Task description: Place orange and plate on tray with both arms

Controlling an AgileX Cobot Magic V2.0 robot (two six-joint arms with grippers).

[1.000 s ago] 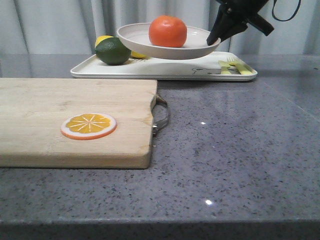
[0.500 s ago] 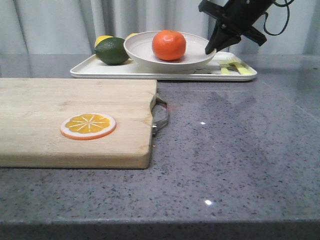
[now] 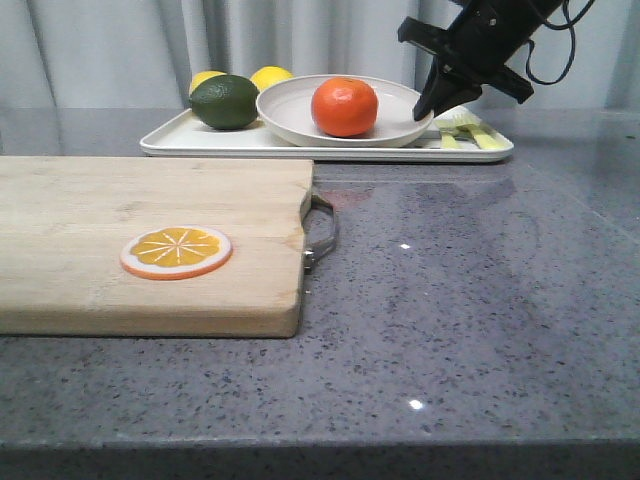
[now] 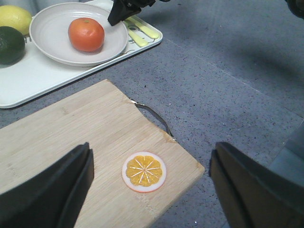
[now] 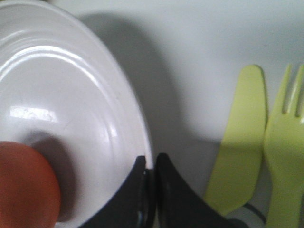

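Note:
The orange (image 3: pixel 344 106) sits in the off-white plate (image 3: pixel 290 112), which rests on the white tray (image 3: pixel 170 140) at the back of the table. My right gripper (image 3: pixel 424 108) is shut on the plate's right rim (image 5: pixel 142 142); the orange shows beside it in the right wrist view (image 5: pixel 23 190). My left gripper (image 4: pixel 152 185) is open and empty, high above the wooden cutting board (image 4: pixel 71 142). In the left wrist view the plate (image 4: pixel 47 28), the orange (image 4: pixel 86 34) and the tray (image 4: pixel 28 80) lie far from it.
A dark green lime (image 3: pixel 225 101) and two yellow lemons (image 3: pixel 270 77) lie on the tray's left part. A yellow-green knife (image 5: pixel 240 137) and fork (image 5: pixel 285 156) lie on its right. A flat orange slice (image 3: pixel 176 251) lies on the cutting board (image 3: pixel 150 230), whose metal handle (image 3: pixel 322 228) faces right.
My right gripper has lowered the plate with the orange from above the tray down onto it. The left arm has stayed still, its gripper open.

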